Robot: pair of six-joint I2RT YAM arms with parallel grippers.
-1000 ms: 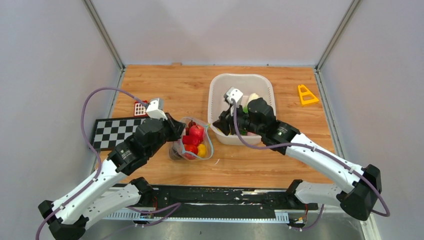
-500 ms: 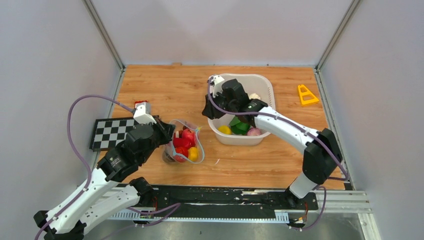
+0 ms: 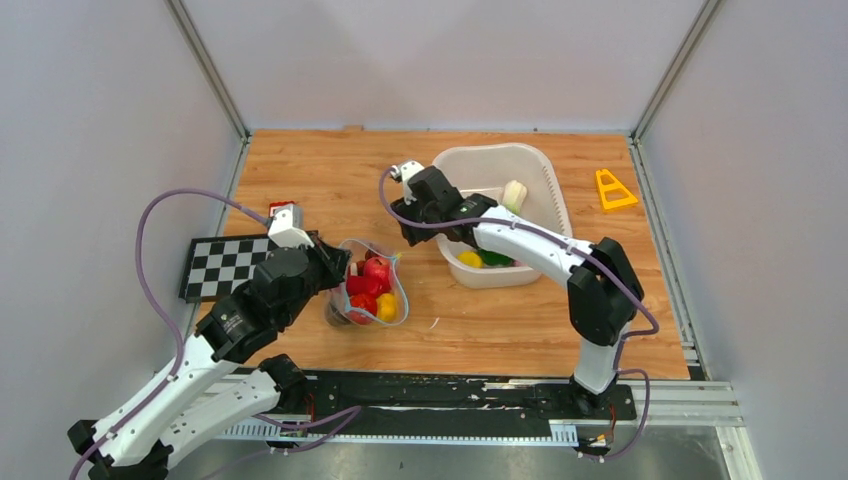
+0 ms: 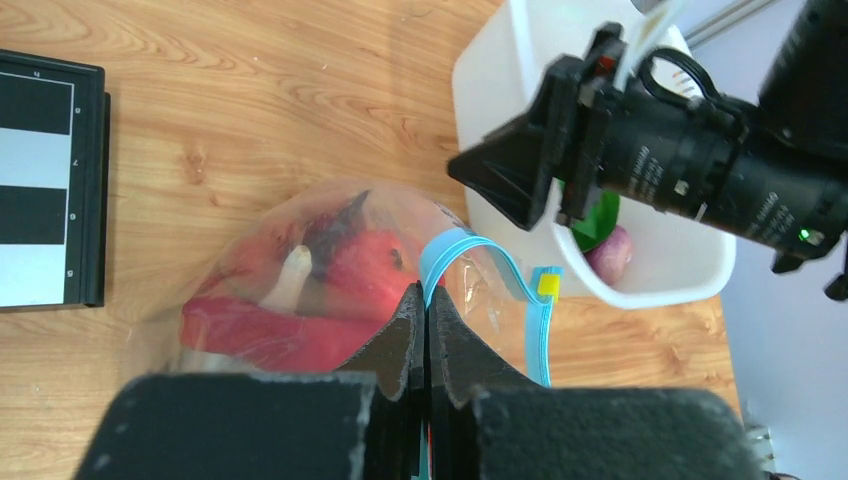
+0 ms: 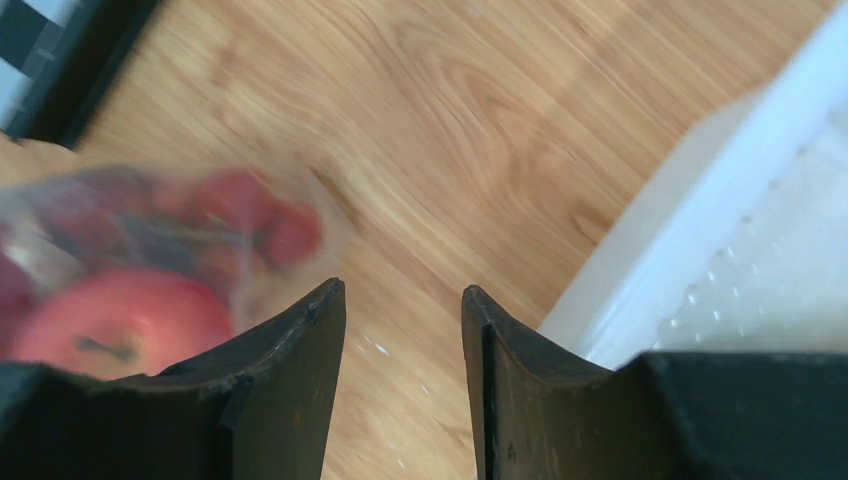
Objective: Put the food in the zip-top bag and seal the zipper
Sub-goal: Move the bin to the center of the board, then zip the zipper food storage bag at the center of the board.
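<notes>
We're mid-loading: left end effector [image 4: 427, 298] clamped on the zipper [image 4: 538, 335] of the zip-top bag [image 3: 372, 288] near the middle of the table [image 3: 330, 170], right end effector [image 5: 403, 292] half-open and empty beside the white basket [image 3: 545, 170], so probably reaching for the bag's edge next.

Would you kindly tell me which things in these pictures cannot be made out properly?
- Right wrist view: the zip-top bag and its food are motion-blurred; only a red apple reads clearly.
- Top view: the right arm covers part of what lies in the white basket.
- Left wrist view: the left gripper, shut on the bag, hides its near edge.
</notes>
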